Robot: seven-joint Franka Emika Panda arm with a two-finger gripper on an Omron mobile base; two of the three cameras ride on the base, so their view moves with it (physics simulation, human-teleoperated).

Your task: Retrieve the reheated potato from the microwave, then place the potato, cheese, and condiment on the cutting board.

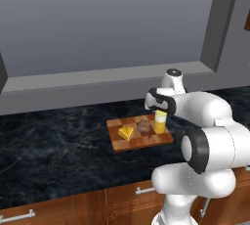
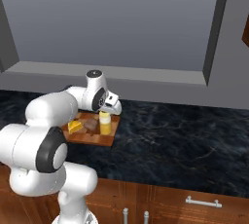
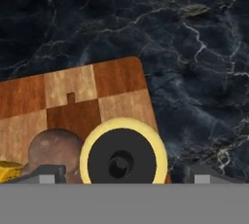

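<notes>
Three of three items look placed: potato [image 1: 144, 126], cheese [image 1: 126, 133] and condiment [image 1: 160, 121] all sit on the cutting board [image 1: 140, 143], on the dark bench [image 1: 58, 141]. Judging by that, only my retreat is left. My jaws [image 3: 125, 175] are spread wide, pinching nothing. Hand view: condiment stands right between the fingertips [image 3: 48, 175], potato at 9 o'clock of it, cheese beyond at 9.
</notes>
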